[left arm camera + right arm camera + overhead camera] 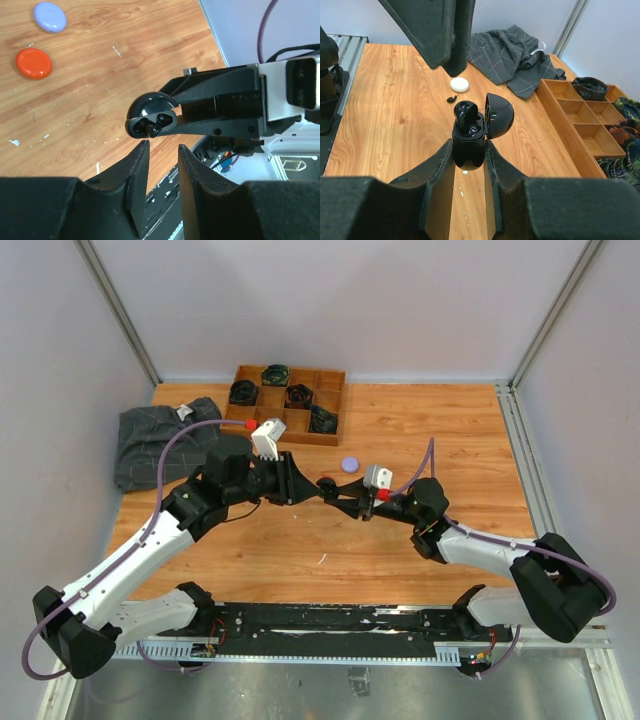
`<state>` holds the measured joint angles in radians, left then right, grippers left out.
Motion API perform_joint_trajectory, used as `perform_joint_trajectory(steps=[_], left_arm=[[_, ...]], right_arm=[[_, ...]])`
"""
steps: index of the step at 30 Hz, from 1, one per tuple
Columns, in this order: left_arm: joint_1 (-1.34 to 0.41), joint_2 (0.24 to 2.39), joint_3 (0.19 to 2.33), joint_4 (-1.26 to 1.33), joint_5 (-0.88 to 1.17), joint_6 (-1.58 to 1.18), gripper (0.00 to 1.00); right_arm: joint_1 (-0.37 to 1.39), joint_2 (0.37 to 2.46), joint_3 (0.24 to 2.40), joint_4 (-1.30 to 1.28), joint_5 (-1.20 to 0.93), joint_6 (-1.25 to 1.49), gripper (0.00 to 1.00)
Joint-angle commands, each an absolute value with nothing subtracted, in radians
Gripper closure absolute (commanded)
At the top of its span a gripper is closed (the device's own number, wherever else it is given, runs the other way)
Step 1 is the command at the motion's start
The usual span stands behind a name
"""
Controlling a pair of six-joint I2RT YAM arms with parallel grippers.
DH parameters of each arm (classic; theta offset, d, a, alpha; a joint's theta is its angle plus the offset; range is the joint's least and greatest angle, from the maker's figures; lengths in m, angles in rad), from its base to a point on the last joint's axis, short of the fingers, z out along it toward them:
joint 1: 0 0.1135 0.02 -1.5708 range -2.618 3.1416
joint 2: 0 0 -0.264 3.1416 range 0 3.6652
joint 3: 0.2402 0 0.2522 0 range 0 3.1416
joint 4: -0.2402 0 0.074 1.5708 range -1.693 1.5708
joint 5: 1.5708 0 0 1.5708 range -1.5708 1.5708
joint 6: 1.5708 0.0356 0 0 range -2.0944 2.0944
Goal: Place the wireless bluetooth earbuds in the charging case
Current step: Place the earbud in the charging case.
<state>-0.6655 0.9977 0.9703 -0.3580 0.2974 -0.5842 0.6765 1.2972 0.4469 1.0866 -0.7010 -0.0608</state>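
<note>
Earbuds show in two spots: one black earbud (465, 111) sits in the open charging case (469, 142), which my right pincer (469, 147) clenches above the counter (390, 120). A second black earbud (452, 98) lies on the counter beside a white puck (459, 84). My left pincer (163, 146) hangs just beside the case, fingers slightly parted, grasping nothing.

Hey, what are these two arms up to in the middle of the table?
The right gripper is clamped on an open black charging case, held up above the wooden table. A black earbud sits in it, sticking up. The left gripper hovers close by, its fingers slightly apart and empty. Another black earbud lies on the table beside a white case.
</note>
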Motion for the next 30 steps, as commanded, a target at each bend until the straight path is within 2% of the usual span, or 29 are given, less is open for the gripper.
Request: perform_joint_trajectory(steps=[1,12,24,30], left_arm=[[-0.673,1.022,0.996,-0.338,0.283,-0.611,0.66],[-0.674,1.082,0.987,-0.312,0.283,-0.635,0.64],[-0.675,1.107,0.993,-0.299,0.334,-0.614,0.85],[-0.676,1.1,1.013,-0.297,0.365,-0.53,0.86]], right_arm=[[0.703,1.262,0.472,1.058,-0.677,-0.119,0.99],[0.707,1.24,0.46,1.031,-0.669,-0.154,0.99],[0.706,1.238,0.456,1.026,-0.67,-0.162,0.99],[0.707,1.24,0.46,1.012,-0.679,-0.167,0.99]])
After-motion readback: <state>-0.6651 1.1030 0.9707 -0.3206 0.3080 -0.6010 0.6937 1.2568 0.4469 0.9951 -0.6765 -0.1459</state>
